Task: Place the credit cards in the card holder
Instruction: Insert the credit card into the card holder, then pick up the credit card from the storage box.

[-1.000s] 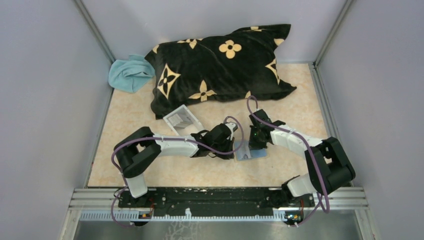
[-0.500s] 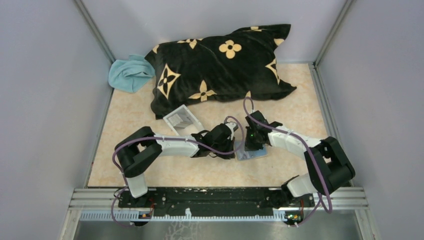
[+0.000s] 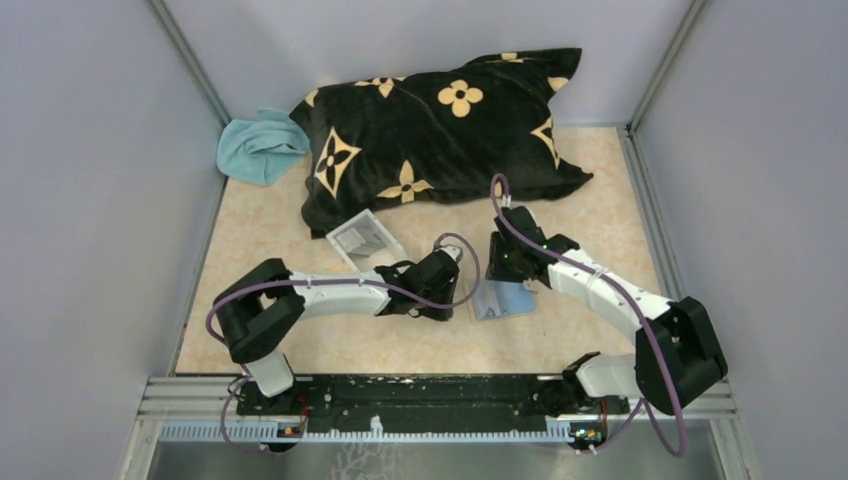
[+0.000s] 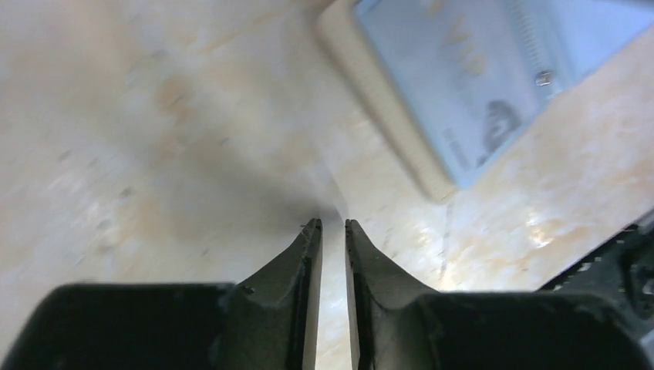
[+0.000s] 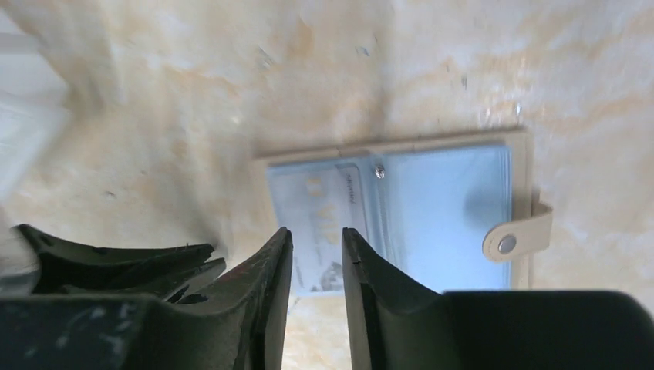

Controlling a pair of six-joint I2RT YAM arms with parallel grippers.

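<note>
From above, the left fingers [image 3: 458,303] sit low over the bench [image 3: 300,335] just beside the left edge of the card holder [image 3: 503,302], and the right fingers [image 3: 507,280] hang at its far edge; how wide either pair stands cannot be told from here. The bench is pale marbled beige, walled by grey panels, and the card holder lies open and flat near its middle. A black pillow [image 3: 440,130] with tan flower marks lies along the back, a light blue cloth [image 3: 258,145] bunched at its left end, and a clear tray [image 3: 365,240] rests just in front of the pillow, its contents unclear. In the left wrist view, the left fingers [image 4: 332,226] are parted by a narrow slit with nothing between them, tips over bare bench, apart from the card holder [image 4: 385,108], whose tan rim frames a light blue credit card [image 4: 470,69]. In the right wrist view, the right fingers [image 5: 316,233] are slightly apart and grip nothing, hovering over the card holder [image 5: 455,200]; the credit card [image 5: 316,200] sits in a pocket, and the tab with its snap stud [image 5: 507,244] sticks out at one end.
</note>
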